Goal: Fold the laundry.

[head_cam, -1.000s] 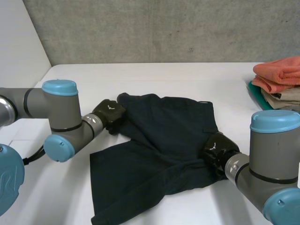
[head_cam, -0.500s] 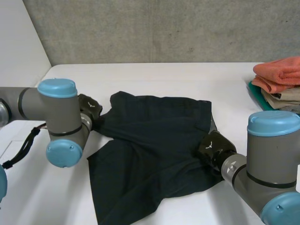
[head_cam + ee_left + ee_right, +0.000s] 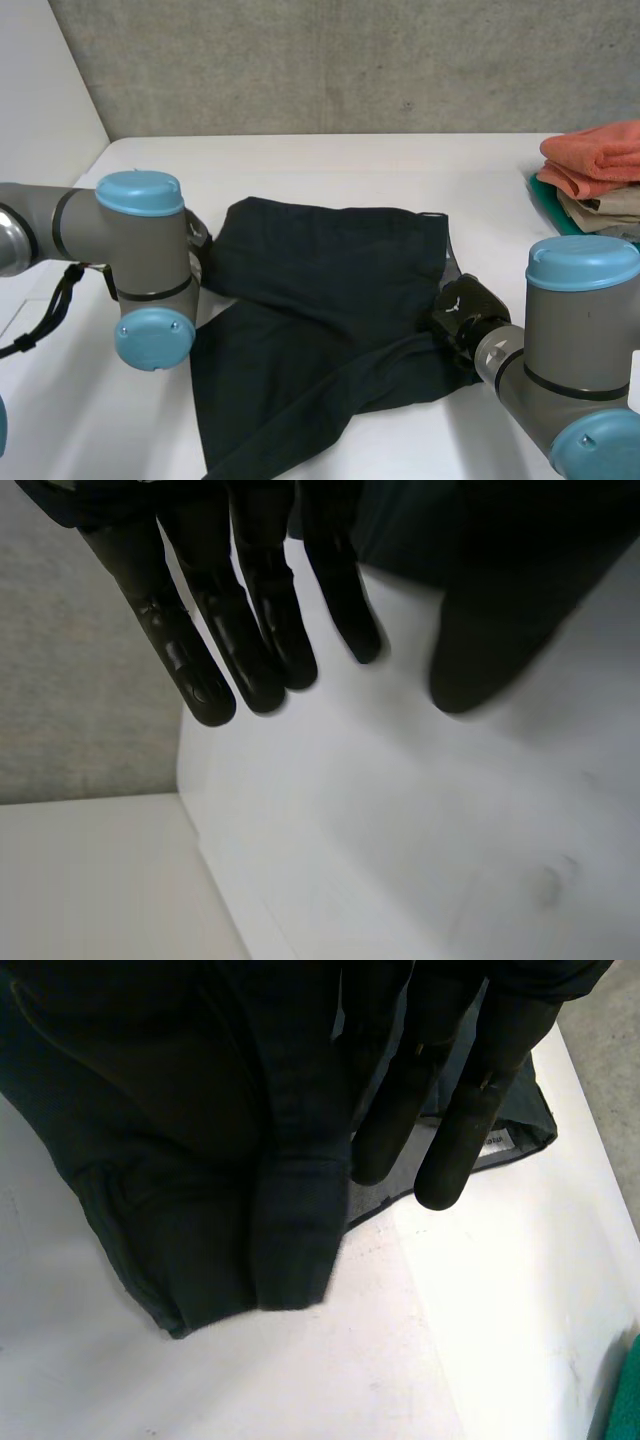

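Left arm [image 3: 140, 240]: It is reaching in from the left side. In the head view its big joint is covering most of its hand.
Left hand [image 3: 250, 630]: It is hanging over the bare white table [image 3: 330, 165]. Its fingers are staying straight and loose, and they are holding nothing. The dark cloth is lying back by the palm, not at the fingertips.
Shorts [image 3: 320, 290]: The dark blue shorts are lying mostly flat in the middle of the table, between the two hands. They are stretching from the far right corner down to the near left, where one leg is pointing.
Right hand [image 3: 462, 308]: It is sitting on the right edge of the shorts. Its straight fingers [image 3: 470, 1110] are lying over the cloth, and a thick fold [image 3: 298, 1220] is hanging just beside them. I think this hand is pinching that fold.
Pile of folded clothes [image 3: 595, 165]: It is sitting at the far right, well apart from the shorts.
What matters next: The right hand is already gripping the cloth. The left hand is only just beside the left edge, so it is needing to turn back toward the shorts to grab them.
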